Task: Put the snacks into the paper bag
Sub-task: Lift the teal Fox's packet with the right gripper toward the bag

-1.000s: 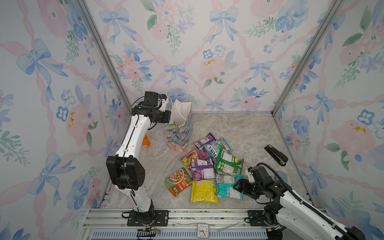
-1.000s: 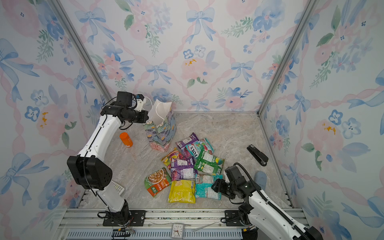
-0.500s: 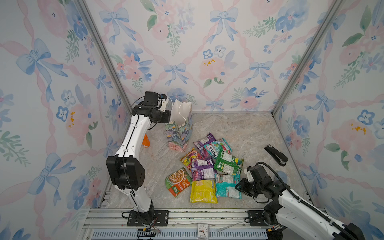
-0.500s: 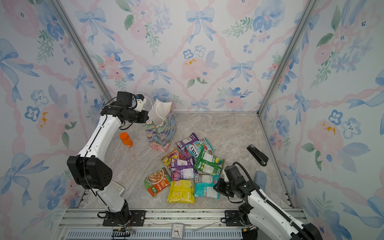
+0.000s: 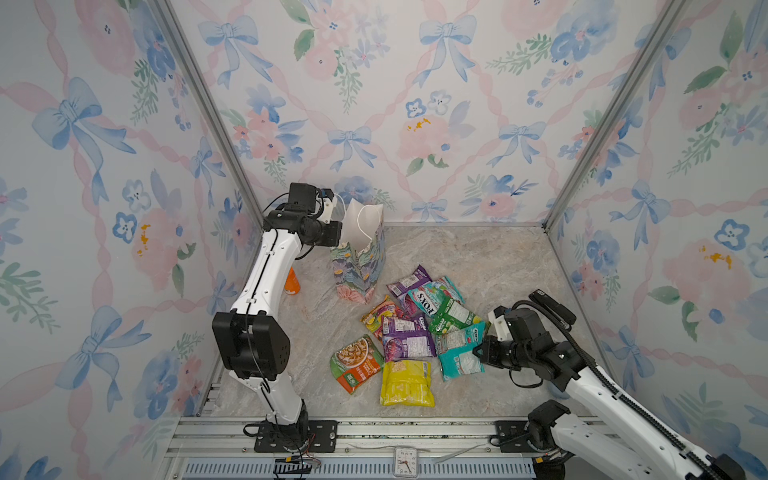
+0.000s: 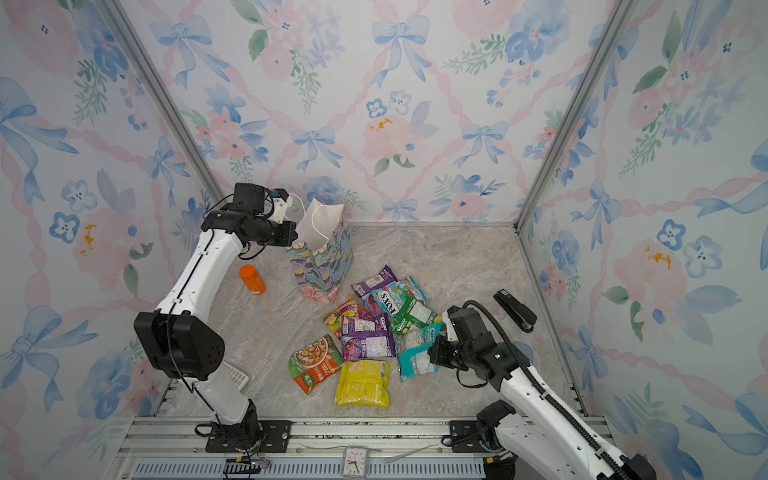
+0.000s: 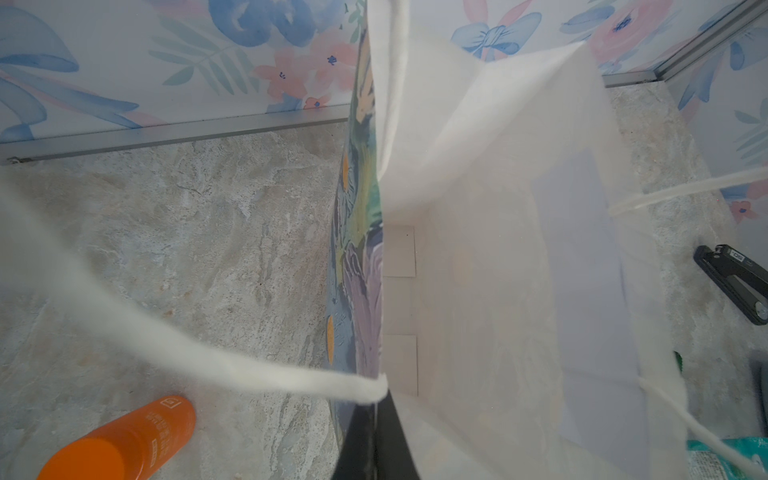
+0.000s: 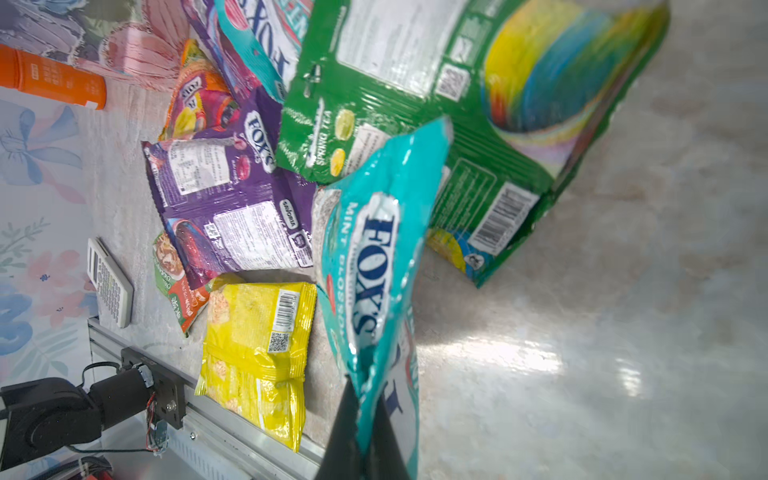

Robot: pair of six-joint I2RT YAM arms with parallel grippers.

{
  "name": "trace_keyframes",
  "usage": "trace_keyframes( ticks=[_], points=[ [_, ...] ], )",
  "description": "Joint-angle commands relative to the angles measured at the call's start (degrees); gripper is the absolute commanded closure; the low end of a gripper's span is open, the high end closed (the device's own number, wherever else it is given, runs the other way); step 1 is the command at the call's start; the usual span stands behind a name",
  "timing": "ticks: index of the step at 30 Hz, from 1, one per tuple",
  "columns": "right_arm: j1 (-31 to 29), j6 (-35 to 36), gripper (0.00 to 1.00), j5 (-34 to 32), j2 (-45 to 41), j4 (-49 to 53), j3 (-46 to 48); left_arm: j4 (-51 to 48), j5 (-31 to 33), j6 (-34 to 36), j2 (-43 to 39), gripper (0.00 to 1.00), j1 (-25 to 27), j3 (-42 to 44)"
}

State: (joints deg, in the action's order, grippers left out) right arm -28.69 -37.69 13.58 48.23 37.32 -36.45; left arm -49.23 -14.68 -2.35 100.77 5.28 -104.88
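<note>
Grasp step. Clamped on teal packet [image 8: 374, 257] with right gripper [image 8: 363, 419]; pinching bag [image 7: 498, 124] rim with left gripper [image 7: 374, 419]. Next, probably: lift, carry over mouth, drop.

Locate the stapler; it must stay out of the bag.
In both top views the stapler lies by the right wall, right of the snacks and apart from them.

light: bright, even, diffuse; soft shadows on worktop [image 5: 478, 257] | glare: white patch in right wrist view, glints on teal packet [image 8: 374, 257] | blur: cord handle [image 7: 124, 324] near lens, green packet [image 8: 540, 83] | paper bag [image 7: 498, 208] inside washed pale
</note>
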Motion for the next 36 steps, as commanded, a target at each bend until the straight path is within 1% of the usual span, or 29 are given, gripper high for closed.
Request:
trace_keyframes(
  ticks=[1, 4, 9, 14, 20, 27, 28, 36],
  points=[
    [-1.3, 5.7, 1.0, -2.4, 2.7, 0.8, -7.6, -0.6, -1.3, -0.1, -0.2, 1.0, 0.3, 1.0],
    [-2.4, 8.6, 1.0, -4.3, 6.7, 0.6, -14.2, -0.7, -1.8, -0.1, -0.3, 1.0, 0.3, 1.2],
    [-2.6, 11.6, 1.0, -8.3, 13.8, -3.6, -23.6, -0.6, -2.6, 0.0, -0.7, 1.0, 0.3, 1.5],
    [-2.5, 15.8, 1.0, -8.3, 21.4, -10.1, -32.9, -0.6, -3.9, 0.3, -0.9, 1.0, 0.3, 1.6],
    [-2.0, 22.5, 1.0, -8.0, 33.2, -9.3, -49.4, -0.6, -5.3, 0.9, -1.3, 1.0, 0.3, 2.0],
    [-0.9, 27.1, 1.0, -6.2, 46.2, -8.3, -69.2, -0.6, -6.3, 1.0, -1.1, 1.0, 0.4, 2.1],
    [-0.8, 27.7, 1.0, -6.2, 49.1, -7.6, -72.1, -0.6, -6.6, 1.1, -1.2, 1.0, 0.4, 2.1],
    [-0.5, 31.1, 1.0, -5.7, 66.6, 0.1, -101.1, -0.6, -9.1, 1.5, -1.1, 1.0, 0.5, 2.0]
  ],
)
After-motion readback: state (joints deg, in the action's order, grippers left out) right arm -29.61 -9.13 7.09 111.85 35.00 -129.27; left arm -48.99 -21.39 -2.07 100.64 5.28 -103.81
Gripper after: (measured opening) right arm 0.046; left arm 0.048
